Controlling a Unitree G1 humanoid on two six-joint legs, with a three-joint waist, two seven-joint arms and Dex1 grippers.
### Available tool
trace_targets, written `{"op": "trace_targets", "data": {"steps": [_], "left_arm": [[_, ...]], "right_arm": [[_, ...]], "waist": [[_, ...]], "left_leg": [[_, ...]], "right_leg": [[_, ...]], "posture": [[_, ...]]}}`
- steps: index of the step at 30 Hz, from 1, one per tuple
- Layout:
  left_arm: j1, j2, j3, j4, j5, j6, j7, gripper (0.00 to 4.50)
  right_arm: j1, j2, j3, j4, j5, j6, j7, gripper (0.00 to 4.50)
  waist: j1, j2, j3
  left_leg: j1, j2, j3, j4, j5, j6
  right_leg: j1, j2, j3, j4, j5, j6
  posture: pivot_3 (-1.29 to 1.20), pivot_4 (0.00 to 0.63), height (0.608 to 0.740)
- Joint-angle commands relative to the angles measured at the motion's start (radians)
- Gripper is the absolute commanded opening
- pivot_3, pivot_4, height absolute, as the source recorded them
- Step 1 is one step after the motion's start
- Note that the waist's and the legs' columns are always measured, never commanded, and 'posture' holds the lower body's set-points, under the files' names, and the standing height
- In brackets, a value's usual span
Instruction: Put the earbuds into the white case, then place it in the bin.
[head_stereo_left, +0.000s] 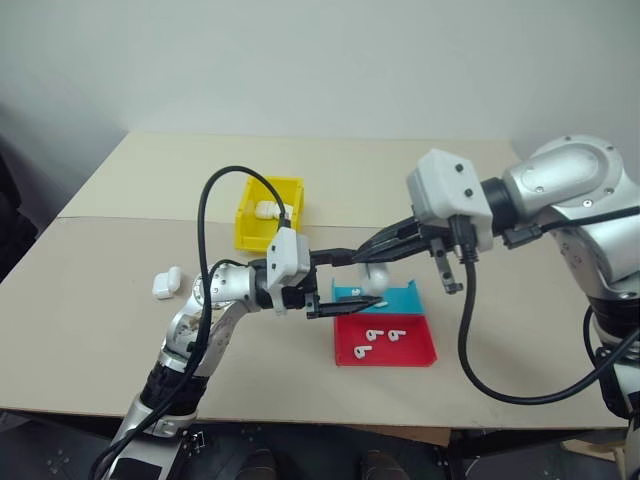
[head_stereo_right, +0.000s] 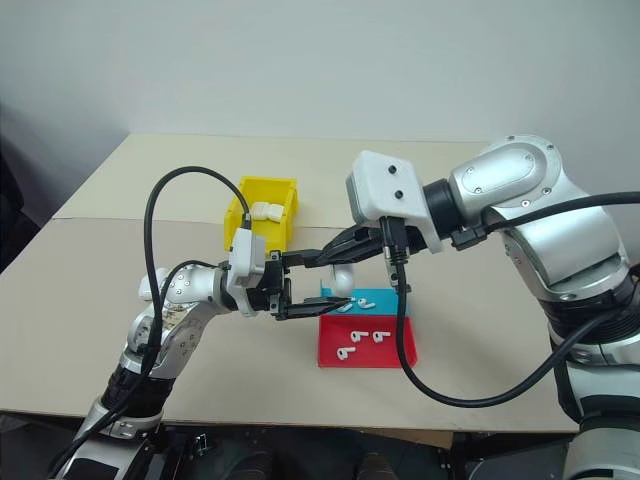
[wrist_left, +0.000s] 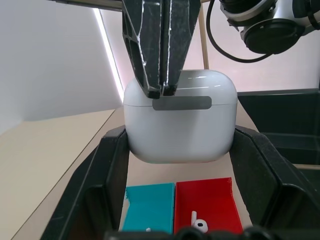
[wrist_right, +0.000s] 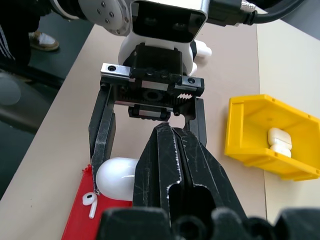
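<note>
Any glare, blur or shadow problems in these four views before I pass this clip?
Head views: even light, soft shadows under the arms, tray and bin sharp. Left wrist view: bright washed-out background behind the case, its front evenly lit, the near fingers soft. Right wrist view: right gripper close and slightly blurred, bin crisp.

White case (wrist_right: 116, 186) half behind right gripper (wrist_right: 172, 131) — earbuds (head_stereo_left: 372, 338) too small for detail

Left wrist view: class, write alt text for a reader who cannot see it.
A white case is clamped between the left tool's two black fingers, with the shut right tool touching its lid seam. Below lies a red-and-blue tray holding an earbud.
</note>
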Motion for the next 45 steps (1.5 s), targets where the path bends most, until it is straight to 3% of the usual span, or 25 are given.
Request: {"op": "trace_targets", "data": {"steps": [1,6,9,14,20,26,30,35,43,45], "left_arm": [[0.002,-0.011,0.039,-0.041,-0.032,-0.04,0.01,2.75],[0.033,-0.029,0.104,-0.07,-0.087,-0.031,0.072,2.75],[0.035,-0.05,0.151,-0.097,-0.082,-0.008,0.19,2.75],[-0.078,-0.062,0.207,-0.036,0.071,0.13,0.532,2.75],[-0.239,-0.052,0.167,0.242,0.297,0.209,0.759,2.75],[-0.323,-0.093,0.155,0.484,0.391,0.142,0.85,2.75],[-0.382,-0.118,0.194,0.639,0.373,0.139,0.875,2.75],[-0.416,-0.122,0.192,0.756,0.391,0.086,0.873,4.43],[-0.4,-0.123,0.195,0.762,0.4,-0.053,0.85,4.47],[-0.366,-0.118,0.24,0.721,0.292,-0.098,0.703,4.47]], "right_arm": [[-0.043,0.033,-0.144,0.027,0.089,0.03,-0.042,0.01],[-0.034,0.102,-0.369,0.053,0.241,0.082,-0.197,0.01],[0.03,0.12,-0.456,0.012,0.287,0.122,-0.316,0.01],[0.349,0.122,-0.506,-0.141,0.266,0.147,-0.467,0.01],[0.567,0.142,-0.509,-0.244,0.279,0.166,-0.583,0.01],[0.64,0.131,-0.517,-0.262,0.301,0.184,-0.639,0.01],[0.676,0.119,-0.511,-0.281,0.292,0.189,-0.657,0.01],[0.687,0.113,-0.499,-0.285,0.288,0.192,-0.681,0.0],[0.678,0.11,-0.459,-0.275,0.272,0.188,-0.696,0.0],[0.687,0.098,-0.439,-0.277,0.244,0.173,-0.689,0.0]], "waist": [[0.0,0.0,0.0],[0.001,0.0,0.0],[0.005,0.0,0.0],[0.013,-0.001,0.0],[0.007,-0.001,-0.001],[0.003,-0.001,0.0],[0.004,-0.001,0.0],[0.001,-0.001,0.0],[0.003,-0.001,0.0],[0.002,-0.001,0.0]], "left_leg": [[0.0,0.0,0.0,0.0,0.0,0.0],[0.0,0.0,0.0,0.0,0.0,0.0],[0.0,0.0,-0.001,0.0,0.0,0.0],[0.0,-0.001,-0.002,0.001,0.0,0.0],[0.0,-0.003,-0.003,0.001,0.0,0.0],[0.0,-0.003,-0.003,0.001,0.0,0.0],[-0.001,-0.003,-0.003,0.001,0.0,0.0],[-0.001,-0.003,-0.003,0.0,0.0,0.0],[-0.001,-0.003,-0.003,0.0,0.0,0.0],[-0.001,-0.003,-0.003,0.0,0.0,0.0]], "right_leg": [[0.0,0.0,0.0,0.0,0.0,0.0],[0.0,0.0,0.0,0.0,0.0,0.0],[0.001,0.0,-0.001,0.0,0.0,0.0],[0.003,-0.001,-0.002,0.0,0.001,0.001],[0.002,-0.001,-0.001,0.0,0.001,0.002],[0.002,-0.001,-0.001,-0.001,0.001,0.002],[0.002,-0.001,-0.001,-0.001,0.001,0.002],[0.002,-0.001,-0.001,-0.001,0.001,0.002],[0.002,-0.001,-0.001,-0.001,0.001,0.002],[0.002,-0.001,-0.001,-0.001,0.001,0.002]], "posture": [[0.0,0.15,0.74],[0.0,0.15,0.74],[0.0,0.15,0.74],[0.0,0.15,0.74],[0.0,0.15,0.74],[0.0,0.15,0.74],[0.0,0.15,0.74],[0.0,0.15,0.74],[0.0,0.15,0.74],[0.0,0.15,0.74]]}}
